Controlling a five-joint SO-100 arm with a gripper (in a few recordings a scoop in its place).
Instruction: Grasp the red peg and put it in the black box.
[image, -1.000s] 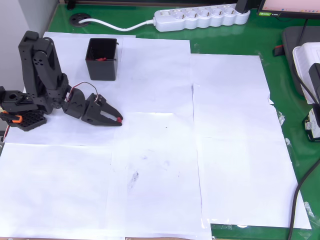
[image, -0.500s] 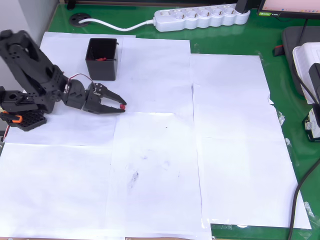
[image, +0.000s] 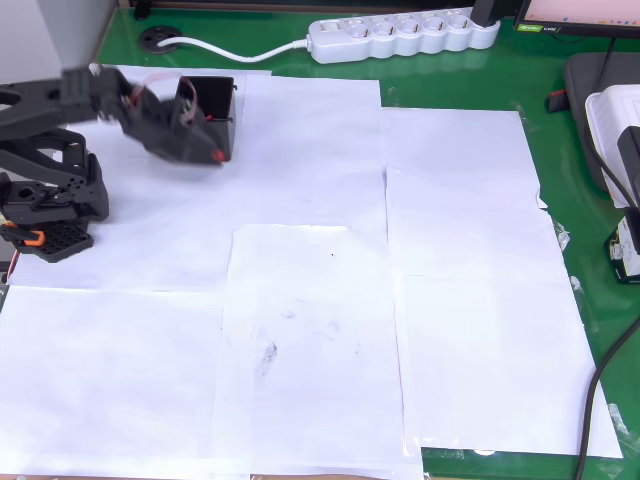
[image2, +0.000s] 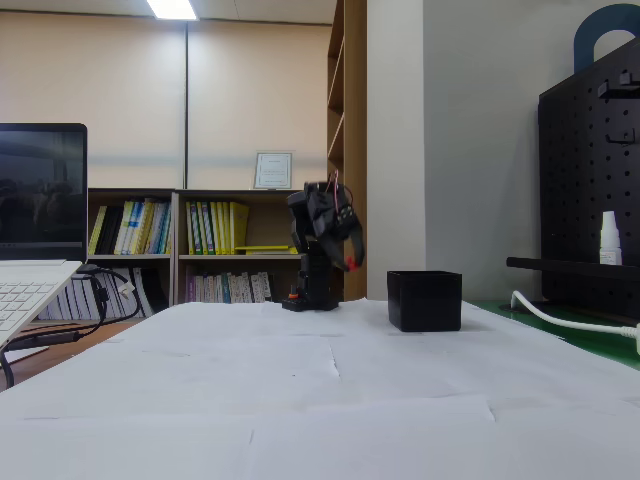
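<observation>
Just beyond my pincer (image: 213, 152) sat the box (image: 222, 92), its opening nearly beneath the tips. I had the pincer clamped on the peg (image: 218, 156), raised above the desk (image: 320, 300).

White paper sheets (image: 320, 300) cover the green table (image: 560, 160) (black box (image: 205, 118) on them).

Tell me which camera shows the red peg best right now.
The fixed view: the red peg shows as a small red dot at the raised tool, clear of the black box. In the overhead view the peg is motion-blurred, overlapping the box.
</observation>
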